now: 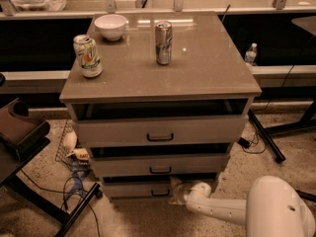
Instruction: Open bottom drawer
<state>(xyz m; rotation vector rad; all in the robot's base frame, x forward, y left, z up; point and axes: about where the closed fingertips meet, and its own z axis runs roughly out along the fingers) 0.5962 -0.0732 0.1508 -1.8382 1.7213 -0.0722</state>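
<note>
— Gripper (177, 194) is low in the frame's centre, against the bottom drawer (131, 189), just right of its handle (160, 193). It's about half open and still closing; I can't tell whether it holds anything.
— Next?
— I confirm the hold, then pull straight out, level.

White arm (222, 210) is stretched out low and almost level from its bulky rounded link at bottom right, wrist (198, 192) kinked up a bit, end effector (177, 194) at bottom centre.
</note>
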